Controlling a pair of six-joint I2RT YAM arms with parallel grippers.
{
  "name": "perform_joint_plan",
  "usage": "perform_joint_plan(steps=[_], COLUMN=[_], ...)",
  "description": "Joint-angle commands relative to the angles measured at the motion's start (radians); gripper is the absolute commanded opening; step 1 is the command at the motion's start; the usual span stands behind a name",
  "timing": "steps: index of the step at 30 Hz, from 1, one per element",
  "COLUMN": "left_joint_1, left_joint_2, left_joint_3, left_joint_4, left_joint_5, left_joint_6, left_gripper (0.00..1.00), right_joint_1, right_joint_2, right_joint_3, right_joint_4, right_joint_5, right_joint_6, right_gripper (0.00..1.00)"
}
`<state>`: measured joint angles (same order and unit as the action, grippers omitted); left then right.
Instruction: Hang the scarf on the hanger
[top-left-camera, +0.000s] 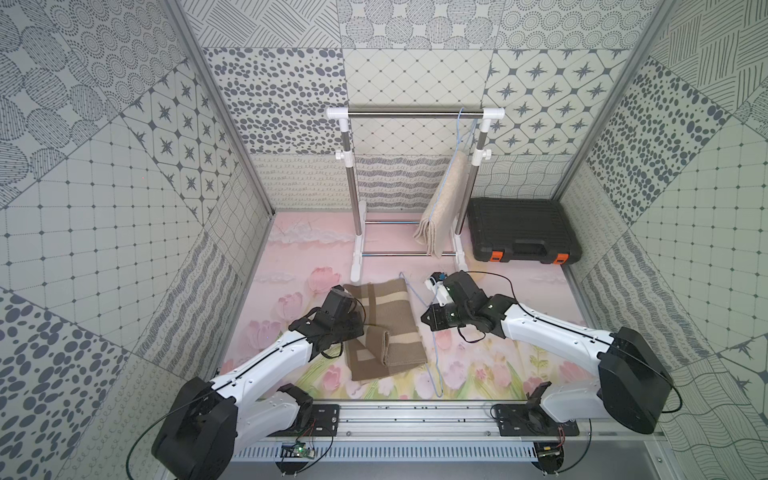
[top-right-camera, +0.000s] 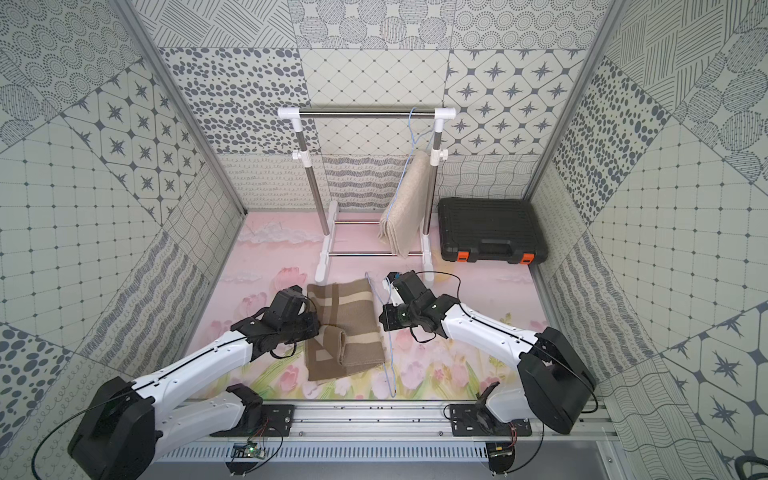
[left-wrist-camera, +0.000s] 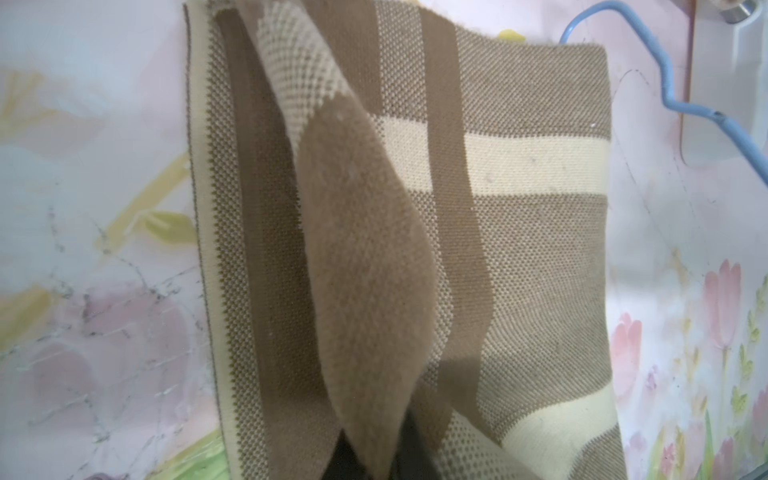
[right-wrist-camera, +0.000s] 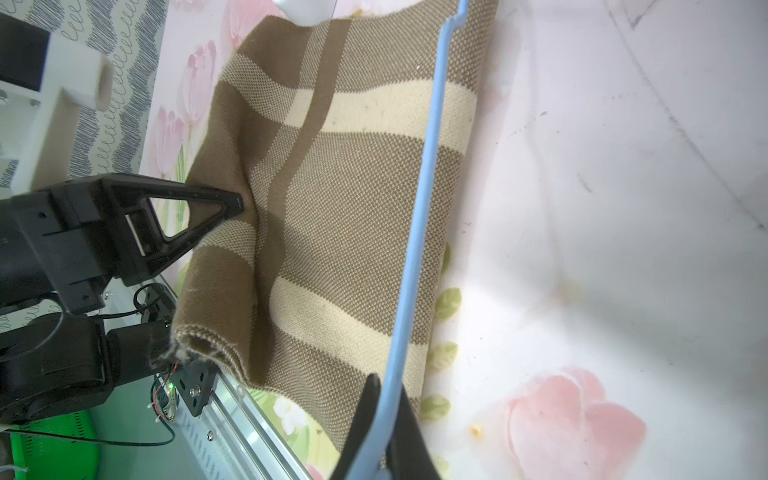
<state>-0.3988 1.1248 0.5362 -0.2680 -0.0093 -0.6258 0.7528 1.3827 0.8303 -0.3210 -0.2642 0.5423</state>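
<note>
Left jaws pinched a raised fold of the brown striped scarf (top-left-camera: 390, 307) on the bench (top-left-camera: 299, 257), right jaws clamped the blue wire hanger (right-wrist-camera: 419, 208) along its edge, and we judged the left jaws must next lay that fold out flat.

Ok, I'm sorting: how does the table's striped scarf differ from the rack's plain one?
The striped scarf is brown with cream bands; the plain scarf is uniform beige. The striped scarf lies on the table; the plain scarf hangs from the rack. Both are folded.
</note>
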Motion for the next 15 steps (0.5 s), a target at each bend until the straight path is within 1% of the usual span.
perform_joint_plan(steps=[1,2,3,4,7,8,10,12,13,15], left_joint_1=[0.029,0.034,0.036,0.037,0.035,0.035,0.036,0.029,0.01,-0.054], left_joint_2=[0.043,0.046,0.039,0.016,-0.109,-0.174,-0.243,-0.234,-0.201,-0.129], left_joint_3=[0.041,0.051,0.059,0.067,0.083,0.091,0.121,0.156,0.174,0.195], left_joint_4=[-0.107,-0.139,-0.164,-0.198,-0.286,-0.306,-0.322,-0.277,-0.247,-0.196], left_joint_5=[-0.065,-0.072,-0.073,-0.073,-0.107,-0.116,-0.12,-0.039,0.0,0.028], left_joint_6=[-0.008,-0.031,-0.056,-0.077,-0.136,-0.15,-0.177,-0.193,-0.212,-0.263], left_gripper=[0.46,0.69,0.94,0.98,0.99,0.99,0.99,0.98,0.97,0.95], right_joint_1=[-0.012,-0.01,-0.008,-0.008,-0.005,-0.003,0.005,0.012,0.013,0.016], right_joint_2=[-0.005,-0.003,-0.002,0.001,0.003,0.003,0.005,0.005,0.003,0.003], right_joint_3=[0.005,0.01,0.016,0.022,0.041,0.05,0.073,0.097,0.108,0.133], right_joint_4=[-0.015,-0.015,-0.016,-0.015,-0.02,-0.024,-0.043,-0.061,-0.069,-0.086], right_joint_5=[0.064,0.059,0.059,0.058,0.059,0.057,0.059,0.063,0.065,0.06], right_joint_6=[-0.019,-0.022,-0.028,-0.033,-0.047,-0.053,-0.066,-0.075,-0.079,-0.088], right_gripper=[0.0,0.0,0.0,0.0,0.0,0.0,0.0,0.0,0.0,0.0])
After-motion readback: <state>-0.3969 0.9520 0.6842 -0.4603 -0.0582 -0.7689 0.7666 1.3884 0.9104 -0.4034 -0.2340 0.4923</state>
